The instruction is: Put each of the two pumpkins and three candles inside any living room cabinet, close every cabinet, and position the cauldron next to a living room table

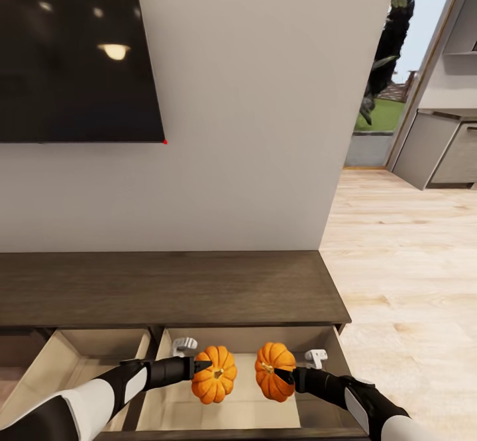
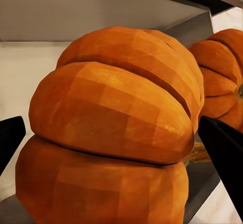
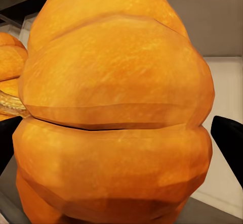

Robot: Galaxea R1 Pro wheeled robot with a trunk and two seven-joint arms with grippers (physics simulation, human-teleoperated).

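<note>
Two pumpkins are held over the open drawer [image 1: 262,411] of the cabinet [image 1: 165,288], one in each gripper: the left pumpkin [image 1: 214,375] is clamped by the left gripper [image 1: 203,365] and the right pumpkin [image 1: 274,371] by the right gripper [image 1: 283,376]. In both wrist views a dark fingertip [image 2: 223,148] is seen at each flank of the orange body, so each claw is closed around its fruit across the widest part. The two pumpkins are near each other but apart, above the pale floor of the drawer. Each pumpkin is judged to be stiff and rather light, with a smooth, ribbed skin that could slip or roll between flat pads. A hold across the middle, with the pads set in the grooves between ribs, is judged the safest; the short stem [image 1: 218,373] is too thin to be gripped well. Whether the pumpkins already touch the drawer floor cannot be told.
</note>
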